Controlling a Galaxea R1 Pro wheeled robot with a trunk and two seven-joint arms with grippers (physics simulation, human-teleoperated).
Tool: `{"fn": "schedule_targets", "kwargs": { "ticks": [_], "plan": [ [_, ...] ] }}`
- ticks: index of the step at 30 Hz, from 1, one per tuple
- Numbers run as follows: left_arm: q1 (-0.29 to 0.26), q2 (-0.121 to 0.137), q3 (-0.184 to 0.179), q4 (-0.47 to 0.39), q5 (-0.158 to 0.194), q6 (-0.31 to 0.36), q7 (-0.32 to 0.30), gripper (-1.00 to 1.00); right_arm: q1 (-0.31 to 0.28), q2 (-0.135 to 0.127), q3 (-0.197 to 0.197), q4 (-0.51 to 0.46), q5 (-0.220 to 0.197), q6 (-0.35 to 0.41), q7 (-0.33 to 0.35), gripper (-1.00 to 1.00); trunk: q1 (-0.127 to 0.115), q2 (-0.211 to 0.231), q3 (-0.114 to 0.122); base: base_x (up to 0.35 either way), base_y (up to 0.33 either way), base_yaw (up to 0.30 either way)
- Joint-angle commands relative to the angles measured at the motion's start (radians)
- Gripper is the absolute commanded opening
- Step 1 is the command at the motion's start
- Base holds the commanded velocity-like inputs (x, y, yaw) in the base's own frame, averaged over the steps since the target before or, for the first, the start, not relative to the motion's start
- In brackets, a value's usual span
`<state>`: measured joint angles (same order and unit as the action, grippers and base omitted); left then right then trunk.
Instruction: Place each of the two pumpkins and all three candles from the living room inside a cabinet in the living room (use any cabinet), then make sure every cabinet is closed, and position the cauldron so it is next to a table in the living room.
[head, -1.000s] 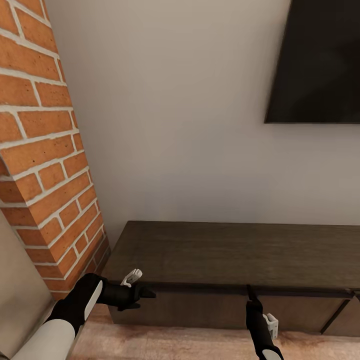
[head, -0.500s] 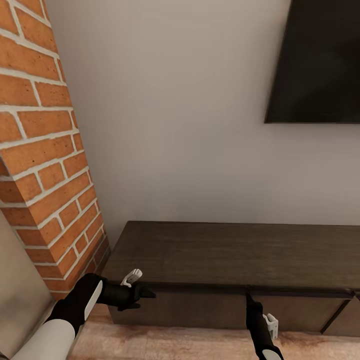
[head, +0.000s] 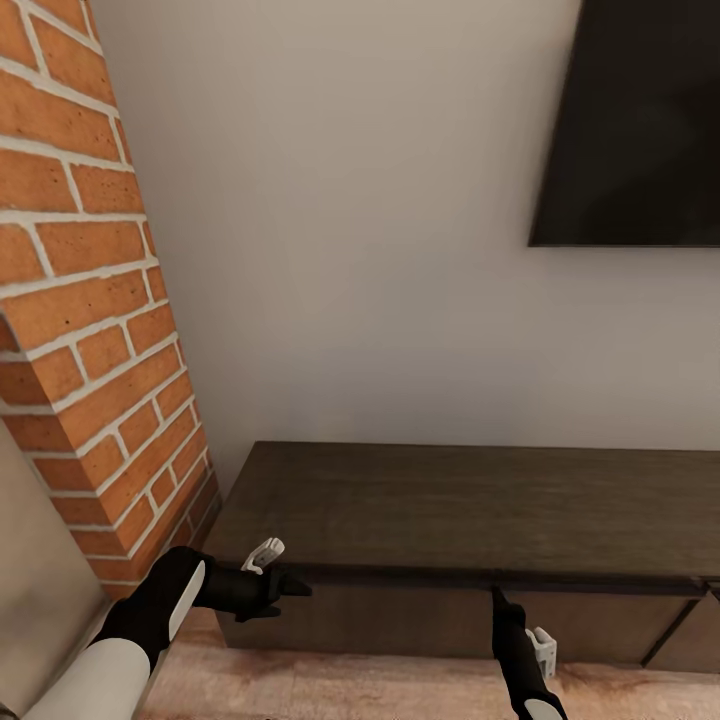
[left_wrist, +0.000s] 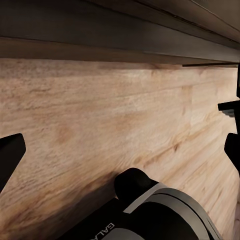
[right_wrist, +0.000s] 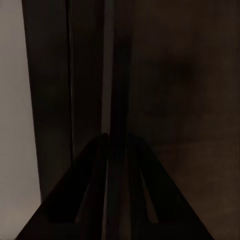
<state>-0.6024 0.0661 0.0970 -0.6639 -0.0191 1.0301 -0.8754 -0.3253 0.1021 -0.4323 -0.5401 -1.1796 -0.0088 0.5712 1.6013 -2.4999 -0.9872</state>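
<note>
The long dark-brown cabinet (head: 470, 505) stands against the wall, its drawer fronts flush. My left gripper (head: 298, 587) hovers by its left front corner, pointing right along the front. In the left wrist view its fingers (left_wrist: 10, 157) stand wide apart, open and empty, over the wooden floor below the cabinet's dark underside (left_wrist: 100, 30). My right gripper (head: 496, 597) points up at the cabinet front just under the top edge. In the right wrist view its fingertips (right_wrist: 107, 137) are nearly shut, with the thin edge of the drawer front between them. The pumpkins, candles, cauldron and table are out of view.
A red brick column (head: 90, 330) rises at the left, close to the cabinet's end. A dark screen (head: 640, 120) hangs on the pale wall at the upper right. Light wooden floor (head: 380, 690) runs in front of the cabinet.
My right gripper's tip has slipped slightly down the cabinet front from the top edge. The left arm and the camera have not moved.
</note>
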Motion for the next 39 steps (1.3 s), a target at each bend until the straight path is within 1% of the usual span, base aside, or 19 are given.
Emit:
{"fn": "schedule_targets", "kwargs": {
  "ticks": [1,19,26,39],
  "plan": [
    [0.000,0.000,0.003,0.000,-0.002,0.007,-0.004,1.00,-0.001,0.001,0.000,-0.001,-0.012,0.004,0.010,-1.00,0.000,-0.001,-0.001,-0.096,0.000,0.000],
    [0.000,0.000,0.003,0.000,-0.002,0.006,-0.005,1.00,-0.001,0.001,0.000,-0.001,-0.012,0.004,0.010,-1.00,0.000,-0.001,-0.001,-0.118,0.000,0.000],
    [0.000,0.001,0.003,0.001,-0.001,0.011,-0.010,1.00,-0.001,0.001,0.000,-0.001,-0.012,0.004,0.010,-1.00,0.000,-0.001,-0.001,-0.018,0.000,0.000],
    [0.000,0.001,0.003,0.000,-0.002,0.011,-0.011,1.00,0.000,0.002,0.000,-0.001,-0.012,0.004,0.010,-1.00,0.000,-0.001,-0.001,-0.108,0.000,0.000]
  ]
}}
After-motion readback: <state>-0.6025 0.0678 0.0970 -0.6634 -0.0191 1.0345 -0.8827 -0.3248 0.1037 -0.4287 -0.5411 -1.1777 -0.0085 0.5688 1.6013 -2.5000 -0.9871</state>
